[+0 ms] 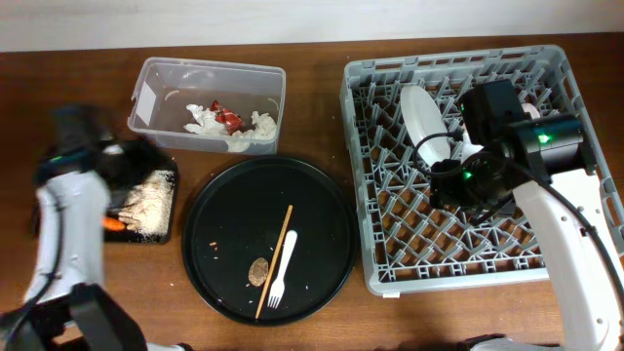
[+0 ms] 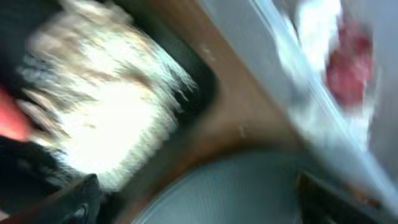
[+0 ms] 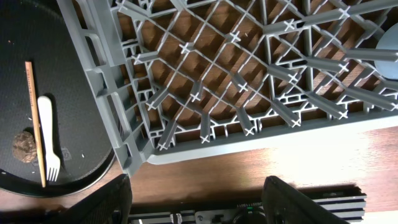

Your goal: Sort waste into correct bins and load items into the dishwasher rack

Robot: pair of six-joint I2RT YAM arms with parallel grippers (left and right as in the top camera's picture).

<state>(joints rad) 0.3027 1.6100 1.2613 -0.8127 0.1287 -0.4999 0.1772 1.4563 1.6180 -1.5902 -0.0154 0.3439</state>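
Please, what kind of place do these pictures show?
Probably a test bench arranged like a dish-clearing station: a grey dishwasher rack, a clear tub holding crumpled tissues and a round black tray stand on a plain wooden table.

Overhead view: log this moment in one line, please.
left fingers: open above black tray | right fingers: open, empty, over rack | plate: in rack | fork, brown lump: on round tray
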